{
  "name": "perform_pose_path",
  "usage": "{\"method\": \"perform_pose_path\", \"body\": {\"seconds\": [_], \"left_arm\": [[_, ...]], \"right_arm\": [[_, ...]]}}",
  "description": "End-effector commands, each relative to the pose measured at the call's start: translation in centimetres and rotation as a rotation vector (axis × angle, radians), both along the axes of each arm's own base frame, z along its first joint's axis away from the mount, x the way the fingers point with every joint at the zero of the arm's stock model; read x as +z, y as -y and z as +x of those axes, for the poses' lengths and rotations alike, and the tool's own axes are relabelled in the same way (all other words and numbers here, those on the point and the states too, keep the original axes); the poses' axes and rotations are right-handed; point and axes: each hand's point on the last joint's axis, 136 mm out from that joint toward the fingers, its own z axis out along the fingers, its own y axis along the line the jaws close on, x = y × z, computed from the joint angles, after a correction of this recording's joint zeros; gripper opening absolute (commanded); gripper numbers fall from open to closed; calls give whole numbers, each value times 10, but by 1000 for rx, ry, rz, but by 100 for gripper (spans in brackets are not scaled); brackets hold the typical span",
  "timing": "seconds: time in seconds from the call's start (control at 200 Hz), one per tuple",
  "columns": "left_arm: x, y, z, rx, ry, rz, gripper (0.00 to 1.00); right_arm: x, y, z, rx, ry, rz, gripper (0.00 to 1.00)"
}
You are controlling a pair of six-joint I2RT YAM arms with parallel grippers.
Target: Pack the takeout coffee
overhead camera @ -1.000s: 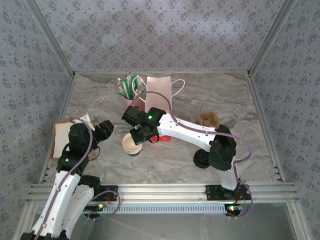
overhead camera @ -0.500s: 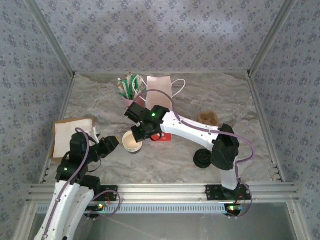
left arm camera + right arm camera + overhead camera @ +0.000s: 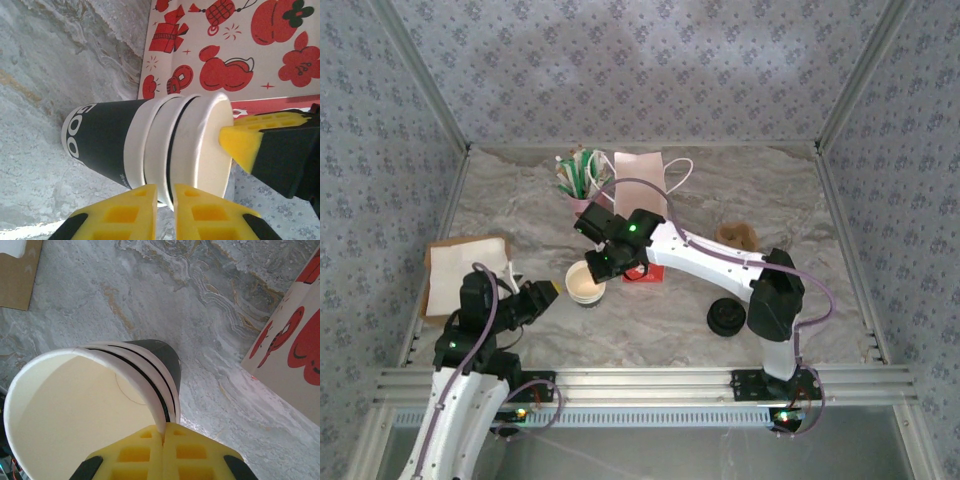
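The takeout coffee (image 3: 584, 284) is a small paper cup, cream inside and dark outside, standing mid-table in front of the tall red-and-white bag (image 3: 640, 185). Three nested rims show on it (image 3: 165, 145). My right gripper (image 3: 601, 265) is shut on the far side of its rim; the right wrist view shows the fingers (image 3: 164, 432) pinching the cup wall (image 3: 75, 410). My left gripper (image 3: 552, 290) sits at the cup's left side, its jaws (image 3: 165, 192) a narrow slit apart with table showing between them. The bag's printed face (image 3: 240, 45) stands just behind the cup.
A pink cup of sticks (image 3: 578, 180) stands at the back beside the bag. A black round lid (image 3: 727, 317) lies to the right, with a brown holder (image 3: 736, 237) behind it. A cardboard sheet with a white napkin (image 3: 465, 268) lies at the left edge.
My left gripper came down and right, toward the cup's left side, and its jaws narrowed a lot. The right arm shifted a little with the cup still pinched.
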Motion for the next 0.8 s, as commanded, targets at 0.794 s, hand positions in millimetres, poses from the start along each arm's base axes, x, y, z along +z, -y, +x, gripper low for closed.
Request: {"method": "perform_pose_path", "body": {"seconds": [0.794], "left_arm": [[-9,6,-17,-26,-25,-143,26]], "right_arm": [[8,-14,-2,14,-34,61,0]]}}
